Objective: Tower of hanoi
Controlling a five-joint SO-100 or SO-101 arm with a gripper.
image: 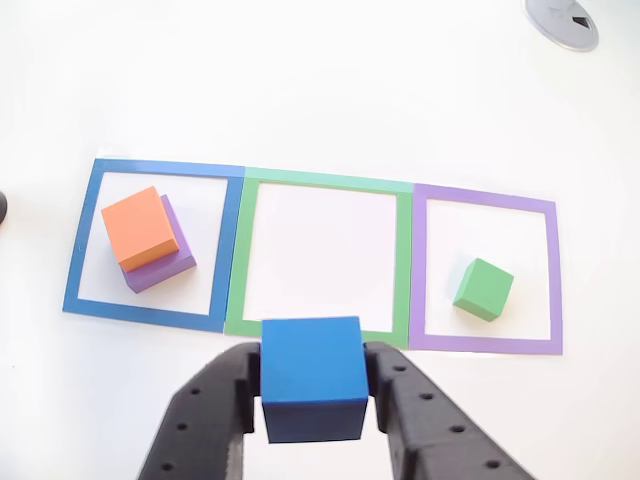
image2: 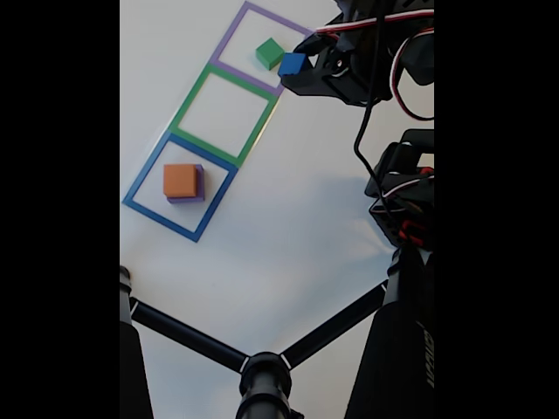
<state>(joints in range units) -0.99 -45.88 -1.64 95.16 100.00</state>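
My gripper [image: 312,385] is shut on a blue cube [image: 312,375], held above the near edge of the green square frame [image: 320,255]. In the fixed view the blue cube [image2: 293,64] sits in the gripper [image2: 297,68] close to the purple frame [image2: 262,48]. An orange cube [image: 138,227] lies stacked on a purple cube [image: 170,262] inside the blue frame [image: 150,245]. A green cube [image: 483,289] rests alone inside the purple frame [image: 487,268]. The fixed view shows the same orange cube [image2: 180,180], the blue frame [image2: 179,186], the green cube [image2: 269,53] and the green frame [image2: 224,115].
The white table carries a round grey disc [image: 565,20] at the far right. In the fixed view a black tripod-like stand [image2: 262,375] crosses the lower part, and the arm's body with its cables [image2: 402,183] rises along the right side.
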